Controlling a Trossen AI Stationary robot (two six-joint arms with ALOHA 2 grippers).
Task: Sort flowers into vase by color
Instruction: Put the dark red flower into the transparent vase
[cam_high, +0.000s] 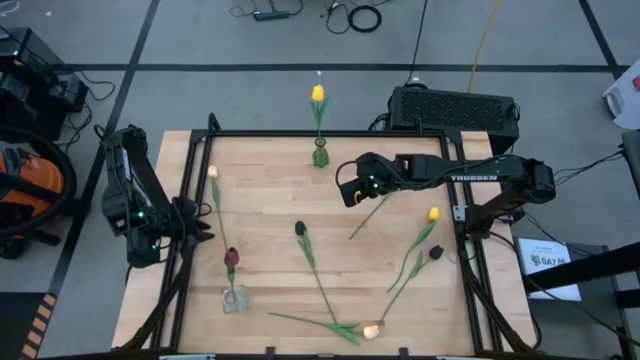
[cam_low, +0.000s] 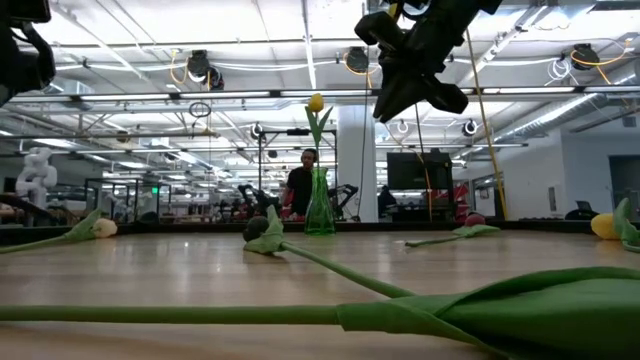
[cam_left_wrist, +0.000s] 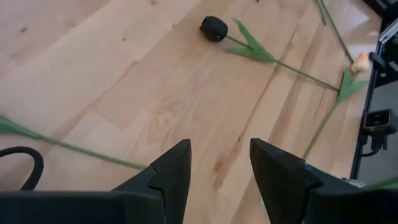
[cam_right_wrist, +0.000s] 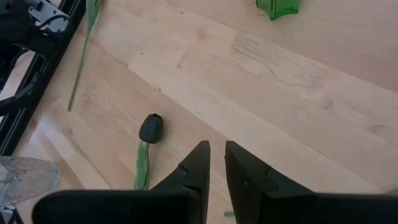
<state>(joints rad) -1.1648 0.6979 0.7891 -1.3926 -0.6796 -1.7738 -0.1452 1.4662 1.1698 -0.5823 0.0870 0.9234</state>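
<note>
We see the right pincer (cam_high: 349, 189) raised over the far middle of the pale wooden surface (cam_high: 270, 190), its two dark fingers (cam_right_wrist: 198, 163) drawn nearly together with only a thin gap and nothing between them. Just beyond it, toward the far edge, stands a green glass vase (cam_high: 320, 154) holding one upright yellow tulip (cam_high: 318, 94). Beside the pincer, on its near side, a bare green stem (cam_high: 370, 216) lies slanting away from it; off to the arm's side lie a yellow-headed tulip (cam_high: 433, 214) and a near-black tulip (cam_high: 436, 253), their stems running toward the near edge. On the near side of the pincer, well apart from it, a second near-black tulip (cam_high: 299, 229) lies with its long stem trailing to the near edge, where a peach-pink tulip (cam_high: 373, 328) rests. The left pincer (cam_high: 203, 231) waits raised at the left edge of the surface, its fingers (cam_left_wrist: 171, 171) apart and holding nothing. Just beside it, toward the near edge, a clear glass vase (cam_high: 234, 297) holds a dark red tulip (cam_high: 231, 258); on its far side another peach-pink tulip (cam_high: 212, 172) lies flat.
</note>
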